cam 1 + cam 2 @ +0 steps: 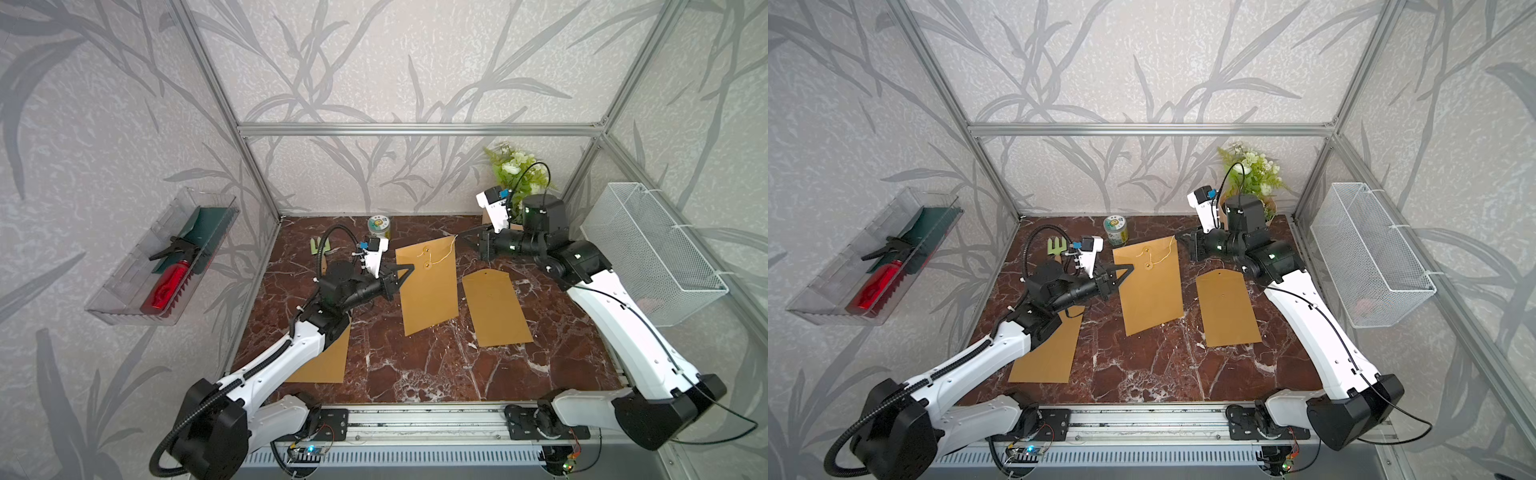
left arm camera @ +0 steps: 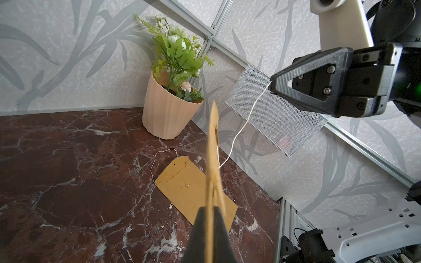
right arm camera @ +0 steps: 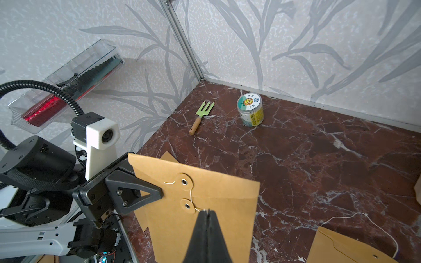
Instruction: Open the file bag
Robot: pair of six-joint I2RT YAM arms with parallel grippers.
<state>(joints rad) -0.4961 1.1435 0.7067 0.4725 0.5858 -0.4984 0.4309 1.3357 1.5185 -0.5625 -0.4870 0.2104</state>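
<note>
A brown file bag (image 1: 428, 291) (image 1: 1150, 291) hangs tilted above the table. My left gripper (image 1: 409, 268) (image 1: 1129, 270) (image 2: 210, 208) is shut on its left edge, and in the left wrist view the bag (image 2: 213, 159) shows edge-on. A thin white string (image 1: 442, 253) (image 2: 246, 123) (image 3: 192, 200) runs from the bag's two round buttons to my right gripper (image 1: 461, 239) (image 1: 1179, 237) (image 3: 207, 210), which is shut on the string's end, up and to the right of the bag (image 3: 227, 205).
A second file bag (image 1: 496, 307) (image 2: 193, 191) lies flat at the right, flap up. Another (image 1: 328, 361) lies under my left arm. A jar (image 1: 379, 226) and a green garden fork (image 1: 322, 245) sit at the back, a potted plant (image 1: 515, 170) in the back right corner. A wire basket (image 1: 648, 249) hangs on the right wall.
</note>
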